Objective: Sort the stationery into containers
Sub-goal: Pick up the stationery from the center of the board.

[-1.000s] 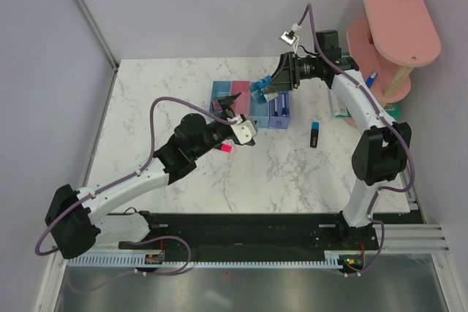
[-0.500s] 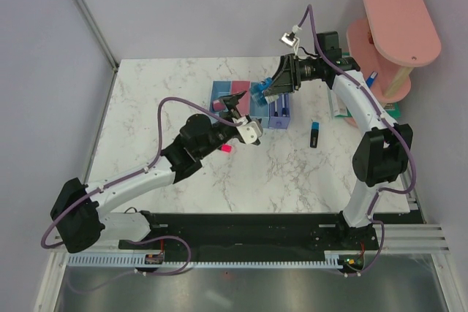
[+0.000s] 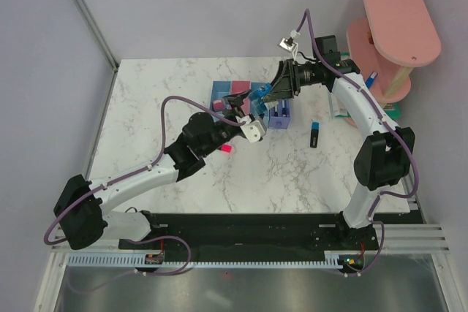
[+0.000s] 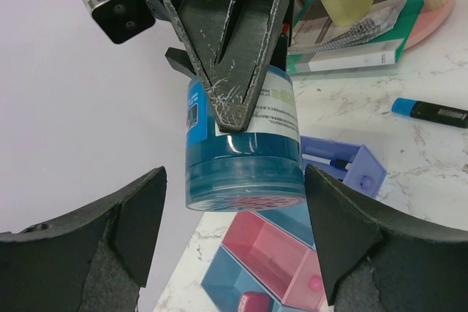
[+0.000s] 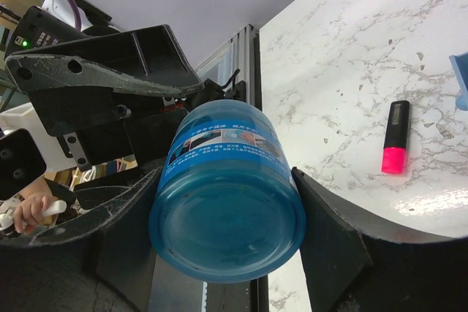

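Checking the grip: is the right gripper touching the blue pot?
Touching. The right wrist view shows the right gripper with a finger pressed against each side of the blue pot.

We found two slim arms with white shells and black joints. The left arm (image 3: 139, 177) trailed a looping purple cable (image 3: 167, 104) and wore a white block (image 3: 250, 131) at its wrist. The right arm (image 3: 357, 100) carried a matching purple lead (image 3: 311, 31) tipped with a small white connector (image 3: 290, 38), and a bulky black elbow housing (image 3: 380, 157). Up close, the left fingers (image 4: 80, 253) were broad, curved and matte black with a grainy skin. The right fingers (image 4: 234, 42) were black ribbed triangular plates, scratched pale along their edges. A green light (image 5: 20, 43) glowed on a black casing.
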`<control>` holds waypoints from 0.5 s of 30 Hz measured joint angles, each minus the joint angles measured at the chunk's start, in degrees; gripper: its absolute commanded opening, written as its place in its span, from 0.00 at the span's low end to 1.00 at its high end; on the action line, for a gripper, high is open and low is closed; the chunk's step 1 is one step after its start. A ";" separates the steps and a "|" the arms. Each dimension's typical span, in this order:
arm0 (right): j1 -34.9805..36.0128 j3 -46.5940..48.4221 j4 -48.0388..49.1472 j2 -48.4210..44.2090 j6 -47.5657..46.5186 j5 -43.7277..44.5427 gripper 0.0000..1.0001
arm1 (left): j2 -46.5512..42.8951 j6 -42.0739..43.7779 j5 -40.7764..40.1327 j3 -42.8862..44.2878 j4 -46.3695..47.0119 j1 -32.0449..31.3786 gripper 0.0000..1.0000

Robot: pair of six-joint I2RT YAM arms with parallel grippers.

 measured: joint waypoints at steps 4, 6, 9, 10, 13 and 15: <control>0.00 -0.35 -0.90 -0.17 -0.76 0.02 0.25 | 0.59 0.09 0.04 0.22 0.20 -0.26 0.78; 0.00 -0.42 -1.07 -0.35 -0.96 0.02 0.25 | 0.70 0.11 0.07 0.22 0.24 -0.33 0.79; 0.02 -0.46 -1.16 -0.76 -1.22 0.02 0.25 | 0.81 0.20 0.04 0.22 0.24 -0.37 0.87; 0.02 -0.46 -1.22 -0.83 -1.22 0.02 0.25 | 0.81 0.20 0.07 0.22 0.26 -0.37 0.88; 0.02 -0.50 -1.29 -1.22 -1.25 0.00 0.25 | 0.81 0.39 0.04 0.22 0.24 -0.42 0.86; 0.02 -0.59 -1.29 -1.53 -1.27 0.00 0.25 | 0.81 0.44 0.02 0.22 0.26 -0.52 0.81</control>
